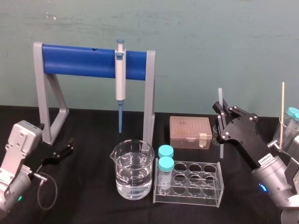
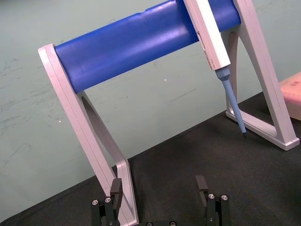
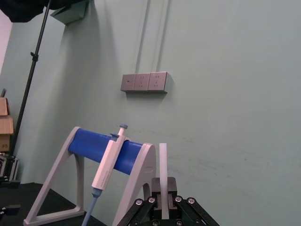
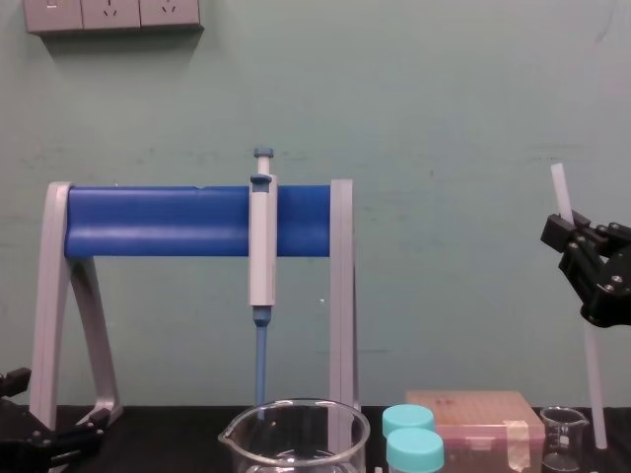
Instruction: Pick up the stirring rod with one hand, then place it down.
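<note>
Two fingers (image 3: 172, 186) of the right gripper (image 1: 222, 112) are clamped on the stirring rod (image 3: 163, 160), pinching its upper part. Rod stands near upright, slightly tilted. Short top end pokes up above the fingers, the longer lower part hangs down just beside the small beaker (image 4: 563, 434), right of the pink box (image 1: 190, 132). Can't tell if the lower tip touches the black table (image 1: 93, 186). Left gripper (image 1: 63, 151) sits low at the table's left near the rack (image 1: 79, 60) foot, fingers (image 2: 116, 190) apart, holding nothing. Pipette (image 1: 120, 70) hangs on the rack
</note>
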Motion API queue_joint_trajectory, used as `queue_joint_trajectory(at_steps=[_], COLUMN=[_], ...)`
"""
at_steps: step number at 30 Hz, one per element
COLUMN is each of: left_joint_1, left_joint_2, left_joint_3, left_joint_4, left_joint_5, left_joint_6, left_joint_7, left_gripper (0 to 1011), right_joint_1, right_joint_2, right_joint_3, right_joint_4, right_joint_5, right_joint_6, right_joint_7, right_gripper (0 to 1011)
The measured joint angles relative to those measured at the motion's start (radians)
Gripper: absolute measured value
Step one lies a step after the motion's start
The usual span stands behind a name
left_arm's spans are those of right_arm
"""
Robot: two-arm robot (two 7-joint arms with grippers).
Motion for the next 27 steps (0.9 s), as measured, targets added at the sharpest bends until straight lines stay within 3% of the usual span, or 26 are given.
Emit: queue_joint_trajectory(at_steps=[27], left_joint_1=[0.0], left_joint_2=[0.0], left_joint_3=[0.0], left_joint_4=[0.0], left_joint_5=[0.0], left_joint_6=[0.0], left_joint_7=[0.0], left_gripper=[1001], right_joint_1=[0.0], right_joint_2=[0.0], right_joint_3=[0.0], right_joint_4=[0.0], right_joint_5=[0.0], right_joint_6=[0.0], right_joint_7=[0.0], right_gripper=[70])
